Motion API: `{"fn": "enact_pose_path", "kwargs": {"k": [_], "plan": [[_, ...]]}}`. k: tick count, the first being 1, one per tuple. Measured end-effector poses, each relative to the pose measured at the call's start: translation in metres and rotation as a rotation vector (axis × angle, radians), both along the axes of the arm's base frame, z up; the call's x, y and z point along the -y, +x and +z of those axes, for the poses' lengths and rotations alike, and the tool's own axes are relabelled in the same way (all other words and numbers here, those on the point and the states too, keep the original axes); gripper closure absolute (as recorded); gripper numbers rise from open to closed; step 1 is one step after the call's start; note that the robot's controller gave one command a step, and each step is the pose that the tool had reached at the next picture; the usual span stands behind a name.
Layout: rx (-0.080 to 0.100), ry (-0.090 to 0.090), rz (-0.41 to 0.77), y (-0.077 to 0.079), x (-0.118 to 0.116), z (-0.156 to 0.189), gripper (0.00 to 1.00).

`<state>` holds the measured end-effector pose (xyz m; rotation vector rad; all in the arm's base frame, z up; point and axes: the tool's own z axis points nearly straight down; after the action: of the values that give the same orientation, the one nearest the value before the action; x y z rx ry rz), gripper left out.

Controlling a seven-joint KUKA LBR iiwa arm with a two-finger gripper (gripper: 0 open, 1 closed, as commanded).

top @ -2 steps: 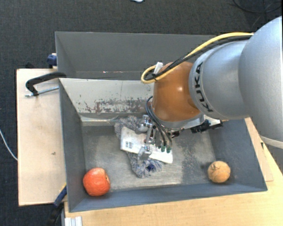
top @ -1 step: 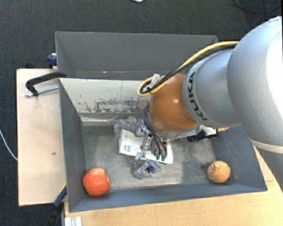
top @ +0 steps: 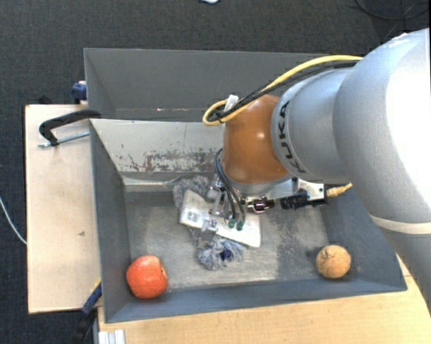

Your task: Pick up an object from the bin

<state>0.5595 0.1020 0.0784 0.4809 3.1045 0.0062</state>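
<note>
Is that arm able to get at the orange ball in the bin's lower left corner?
Probably yes: the orange ball lies uncovered, apart from the heap under the gripper, though the corner walls crowd it.

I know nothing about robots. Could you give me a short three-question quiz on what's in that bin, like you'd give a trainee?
1. True or false: the round orange-red ball lies in the view's lower left corner of the grey metal bin.
2. Which thing is nearest the pincer?
A) the orange-red ball
B) the round tan ball
C) the heap of white labelled packets and crumpled blue-grey wrapping
3. Fill in: the tan ball lies toward the view's lower ____ corner of the bin.

Key: 1 true; 2 C; 3 right.
</note>
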Motion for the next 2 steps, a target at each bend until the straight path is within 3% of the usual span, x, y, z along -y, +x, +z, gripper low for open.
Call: {"fn": "enact_pose_path", "kwargs": {"k": [1, 2], "plan": [[0.016, 0.001, -0.021, -0.0019, 0.0005, -0.0003, 0.00], [0.011, -0.001, -0.006, -0.0017, -0.0003, 0.0057, 1.00]]}}
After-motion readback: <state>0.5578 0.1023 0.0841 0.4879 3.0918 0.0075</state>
